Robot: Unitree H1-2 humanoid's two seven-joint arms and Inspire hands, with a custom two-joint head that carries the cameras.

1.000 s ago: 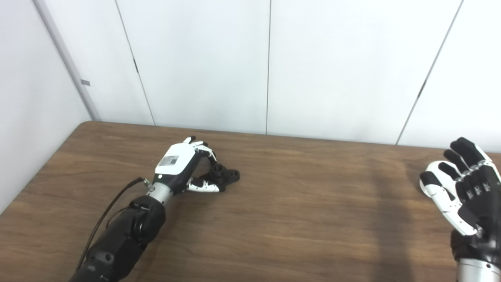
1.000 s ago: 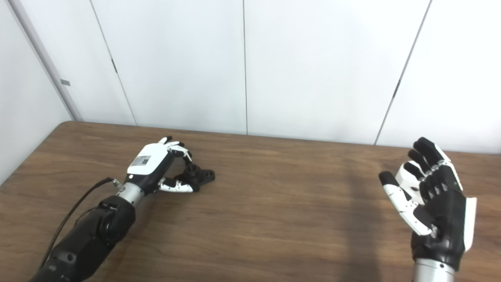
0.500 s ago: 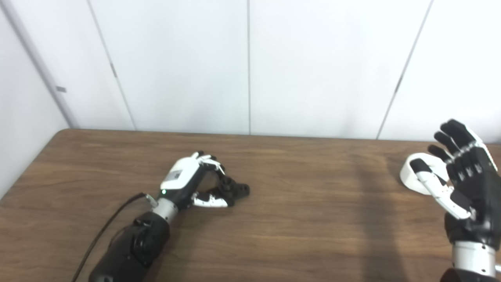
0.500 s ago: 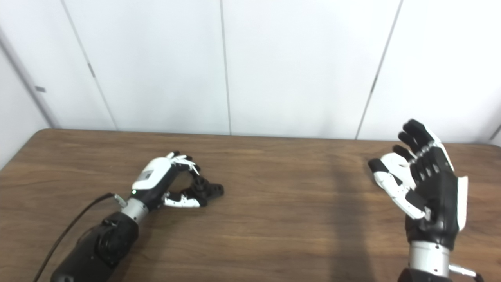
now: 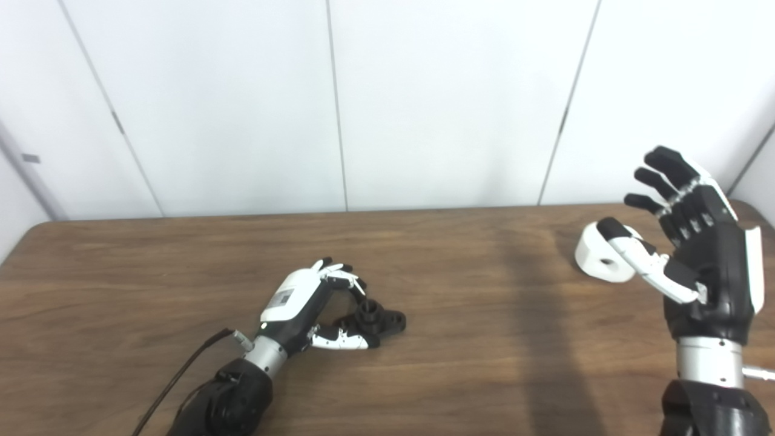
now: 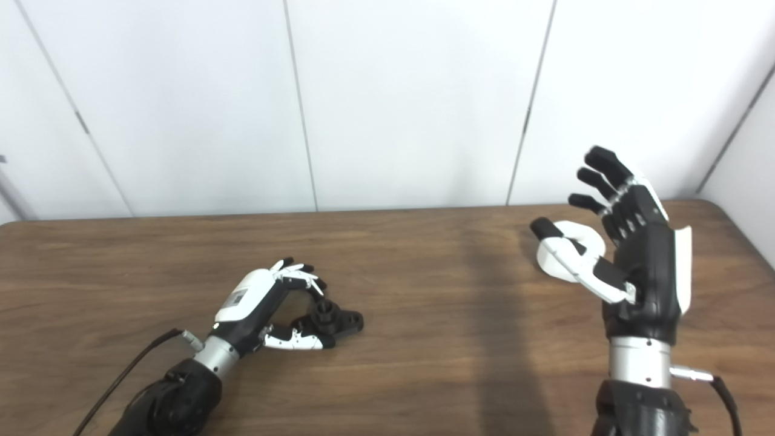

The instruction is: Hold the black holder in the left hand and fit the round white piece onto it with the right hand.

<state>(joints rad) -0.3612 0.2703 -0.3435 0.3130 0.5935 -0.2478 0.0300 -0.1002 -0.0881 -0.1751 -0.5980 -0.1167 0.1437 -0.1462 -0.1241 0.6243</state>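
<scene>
Brown wood-grain worktop [image 5: 460, 375] carries both parts, well apart. The black holder [image 5: 378, 319] lies at about 7 o'clock from the centre of the scene, flat on the wood, with a short round post standing up from it. The left hand [image 5: 303, 303] is curled round it: fingers [image 5: 342, 280] arch over the post from above and the thumb lies along the near side. Whether they are pressing on the holder or only cupping it I cannot tell; it does not look lifted.

The round white piece [image 5: 602, 254] sits at about 3 o'clock, a thick ring lying flat on the worktop with its hole facing the camera. The right hand [image 6: 629, 254] hovers just beside it, palm turned inward, fingers partly curled and holding nothing; the thumb crosses in front of the ring's upper edge (contact is not clear from either view).

The step in hand seems to be the right hand's reach for the white piece, the left already being round the holder. Next, the right hand likely needs to come down and close around the ring's rim, leaving the hole free, while the left holds the holder with the post exposed.
</scene>
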